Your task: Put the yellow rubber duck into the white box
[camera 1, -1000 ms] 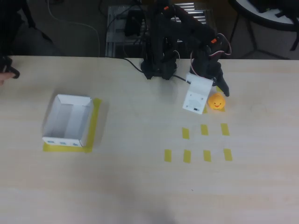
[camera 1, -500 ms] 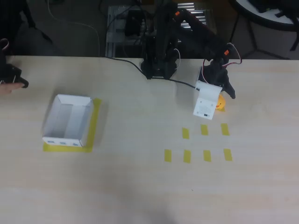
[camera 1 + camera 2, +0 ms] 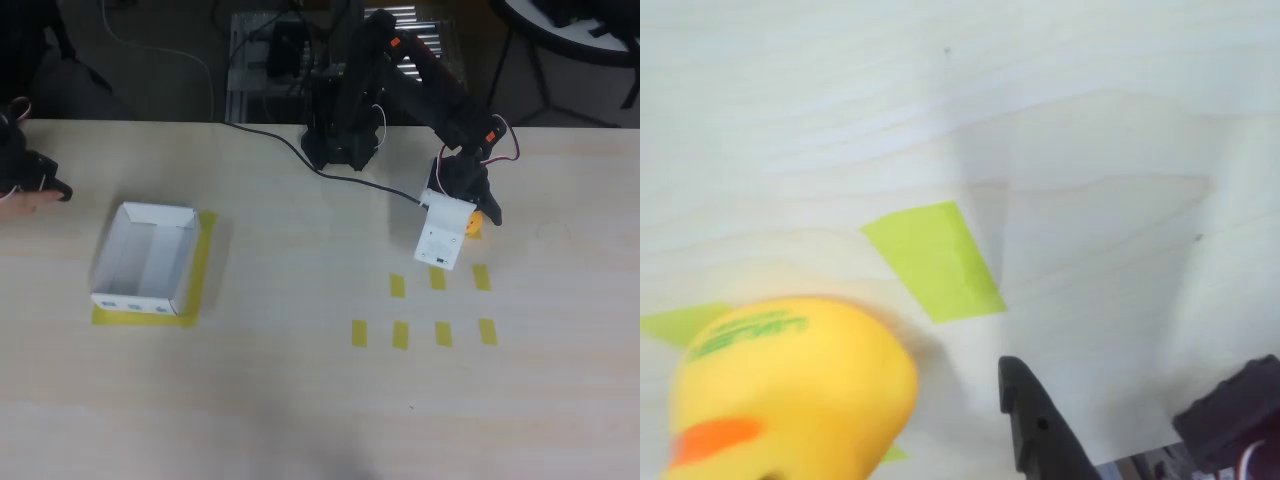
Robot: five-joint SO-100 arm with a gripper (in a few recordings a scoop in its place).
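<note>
Overhead view: the black robot arm's gripper point(image 3: 478, 213) had swung right and down over the past second, so its white wrist block now covered most of the small rounded yellow rubber duck point(image 3: 474, 224); a sliver of orange-yellow showed at the block's right edge. The duck itself hadn't shifted, sitting on the pale wood table point(image 3: 300, 400) just above the top-right yellow tape rectangle point(image 3: 481, 277).

Wrist view: the duck point(image 3: 790, 390) filled the lower left, w/ one dark gripper finger point(image 3: 1035, 425) just to its right and not clearly touching. The other finger showed at the lower right, the gripper wide open; nothing looked held.

The shallow white cardboard box point(image 3: 146, 258) sat well apart at far left on its yellow tape mat, empty. Judgement: approach nearly done, grasp not yet made, carry to box still ahead.
</note>
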